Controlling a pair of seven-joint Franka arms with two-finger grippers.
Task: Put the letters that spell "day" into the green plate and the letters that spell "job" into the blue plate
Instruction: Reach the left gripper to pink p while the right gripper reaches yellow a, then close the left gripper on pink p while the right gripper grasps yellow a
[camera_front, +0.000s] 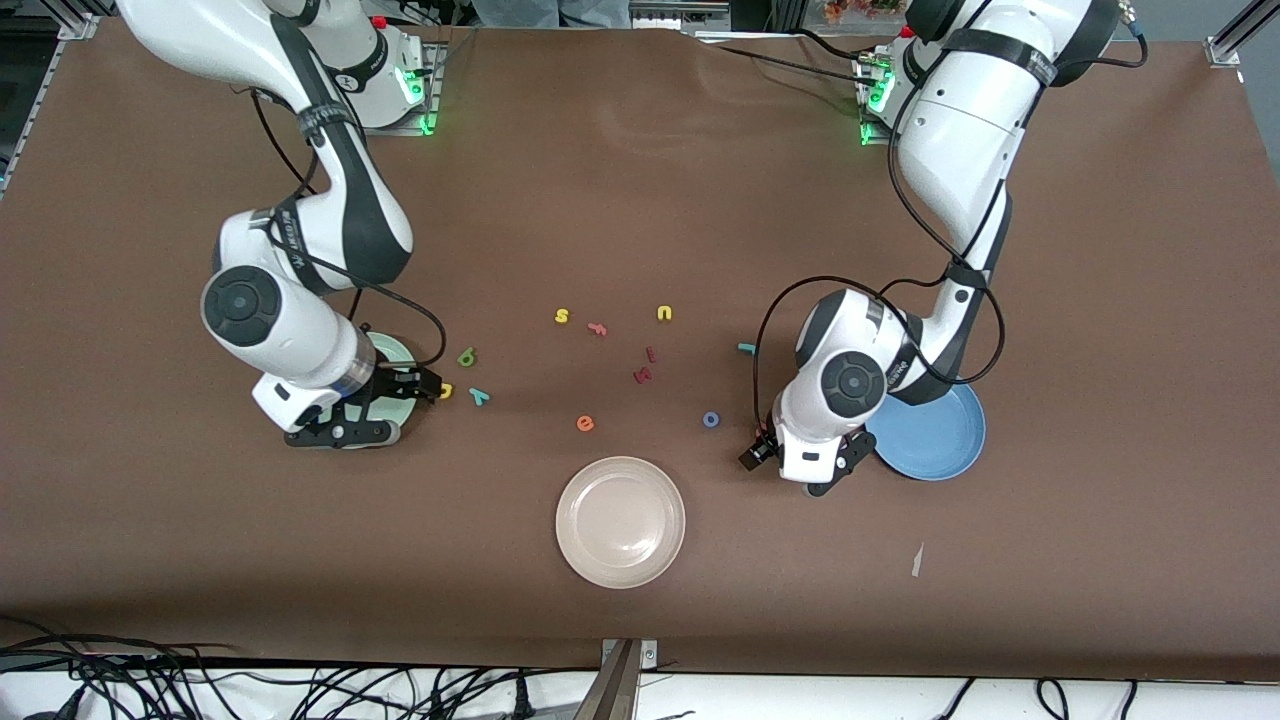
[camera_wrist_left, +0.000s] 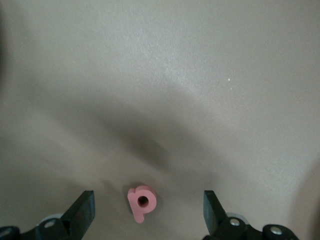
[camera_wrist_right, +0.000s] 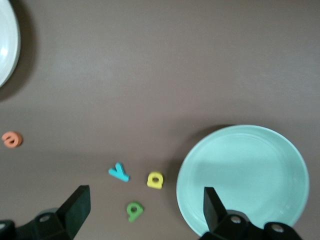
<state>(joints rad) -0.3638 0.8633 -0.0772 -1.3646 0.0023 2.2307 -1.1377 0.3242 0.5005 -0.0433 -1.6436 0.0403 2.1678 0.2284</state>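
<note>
The salmon-pink b (camera_wrist_left: 142, 201) lies flat between the wide-apart fingers of my open left gripper (camera_wrist_left: 149, 200). In the front view that gripper (camera_front: 812, 478) hangs low beside the blue plate (camera_front: 935, 435) and hides the b. The teal j (camera_front: 746, 348) and blue o (camera_front: 711, 419) lie on the table toward the middle. My right gripper (camera_wrist_right: 145, 195) is open and empty, up over the table by the green plate (camera_wrist_right: 240, 175). The green d (camera_wrist_right: 134, 210), yellow a (camera_wrist_right: 155, 180) and teal y (camera_wrist_right: 119, 172) lie beside that plate. In the front view the right gripper (camera_front: 345, 432) covers part of the green plate (camera_front: 395, 350).
A beige plate (camera_front: 620, 520) stands nearest the front camera, with an orange e (camera_front: 585, 423) just farther off. A yellow s (camera_front: 562, 316), pink f (camera_front: 598, 328), yellow u (camera_front: 664, 313) and two red pieces (camera_front: 643, 375) lie mid-table. A paper scrap (camera_front: 917, 560) lies near the blue plate.
</note>
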